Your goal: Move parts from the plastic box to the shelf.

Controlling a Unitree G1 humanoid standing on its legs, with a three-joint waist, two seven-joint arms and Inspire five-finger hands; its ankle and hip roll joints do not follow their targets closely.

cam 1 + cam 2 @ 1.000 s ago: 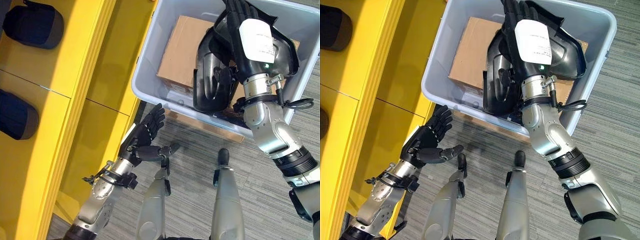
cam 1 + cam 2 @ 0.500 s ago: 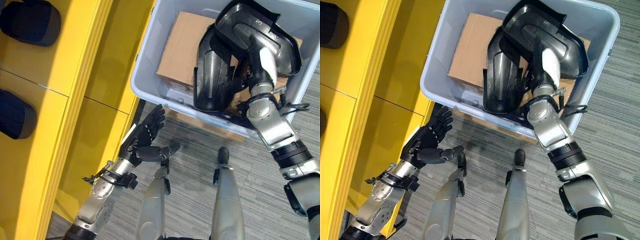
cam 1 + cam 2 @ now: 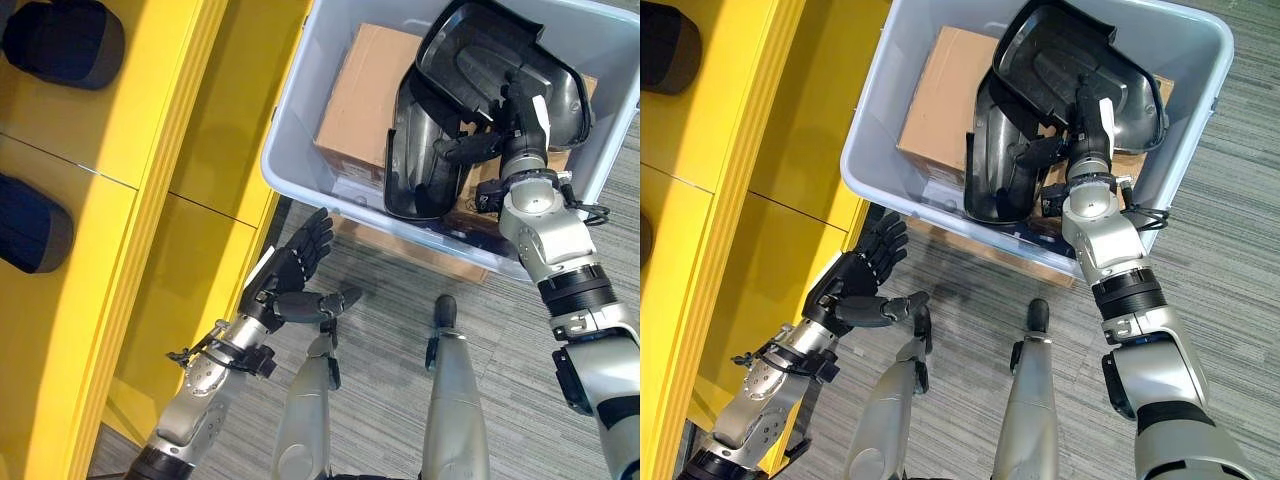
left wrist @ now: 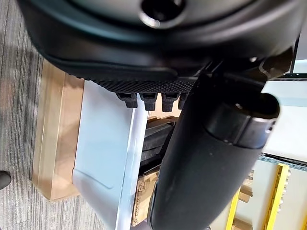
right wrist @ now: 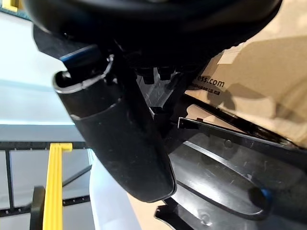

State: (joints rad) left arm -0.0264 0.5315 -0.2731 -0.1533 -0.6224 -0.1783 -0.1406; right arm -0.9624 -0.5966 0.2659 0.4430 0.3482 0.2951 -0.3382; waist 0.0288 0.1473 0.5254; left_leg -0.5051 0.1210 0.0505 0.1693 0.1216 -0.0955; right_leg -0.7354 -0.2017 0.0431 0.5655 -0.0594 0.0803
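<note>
Big yellow shelf runs down the robot's left side, and it already carries dark rounded parts in its bays, one above, another below the divider. That looks like the destination, close enough that a lifted piece should need only a swing across.

Next in size, the grey plastic box sits on the carpet ahead and to the right, apparently propped on a low wooden base that peeks out under its near edge. Inside lies a brown cardboard carton, and leaning against it are two black moulded parts: a wide shell-like cover on top and a narrower curved part standing beside the carton. So the task's things are in the box.

Now the right hand: it reaches over the near rim and into the box, thumb and fingers spread open at the lower edge of the wide black cover, not yet gripping it. My read is that gripping the rim gives a firm hold on an awkward, hollow shape before lifting it out.

The left hand hovers low between shelf and box, fingers spread and relaxed, palm turned inward, holding nothing. It seems parked there ready to support the cover once it clears the box.
</note>
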